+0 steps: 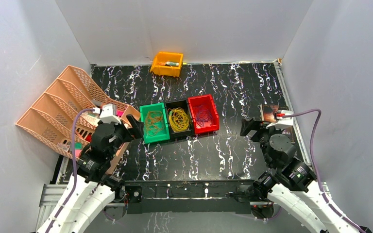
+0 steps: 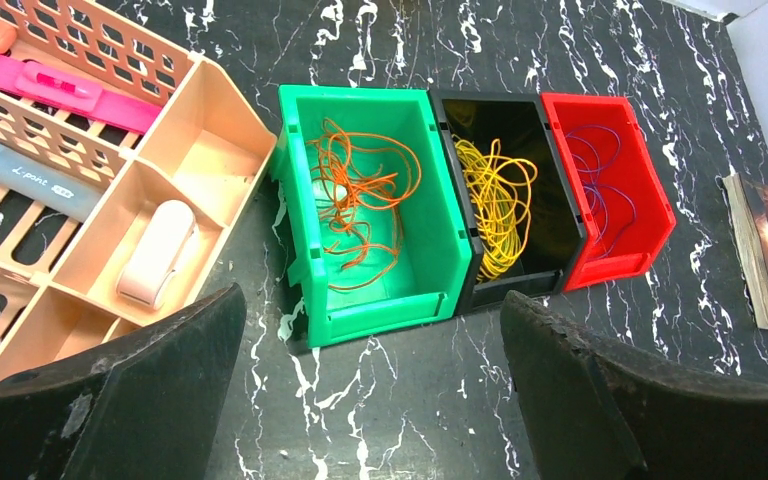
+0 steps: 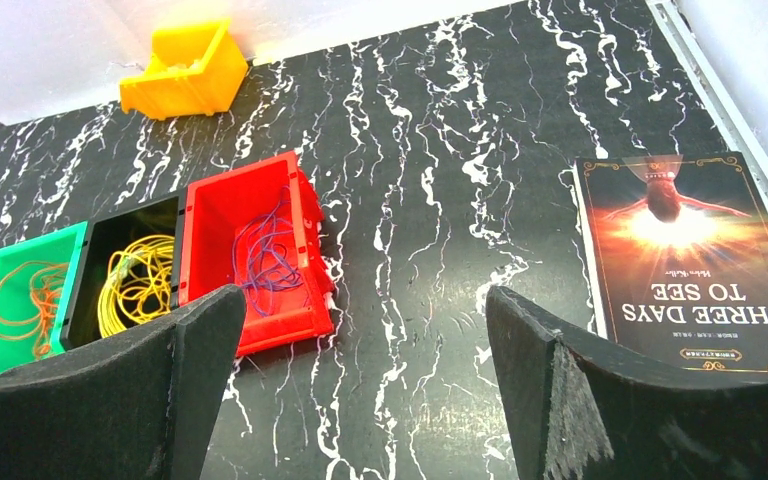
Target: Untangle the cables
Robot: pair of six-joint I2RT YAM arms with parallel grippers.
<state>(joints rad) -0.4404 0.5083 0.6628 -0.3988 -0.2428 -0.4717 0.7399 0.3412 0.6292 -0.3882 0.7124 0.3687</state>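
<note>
Three small bins stand side by side mid-table. The green bin (image 1: pixel 154 124) holds orange cables (image 2: pixel 360 195), the black bin (image 1: pixel 178 119) holds yellow cables (image 2: pixel 497 200), the red bin (image 1: pixel 203 113) holds purple cables (image 2: pixel 600 185). The purple cables (image 3: pixel 265 250) and yellow cables (image 3: pixel 135 285) also show in the right wrist view. My left gripper (image 1: pixel 135 127) is open and empty, just left of the green bin. My right gripper (image 1: pixel 247 127) is open and empty, right of the red bin, above bare table.
A peach desk organiser (image 1: pixel 63 109) with pens and a white item stands at the left. A yellow bin (image 1: pixel 167 63) sits at the back wall. A book (image 3: pixel 685 260) lies at the right, beside the white wall and rail.
</note>
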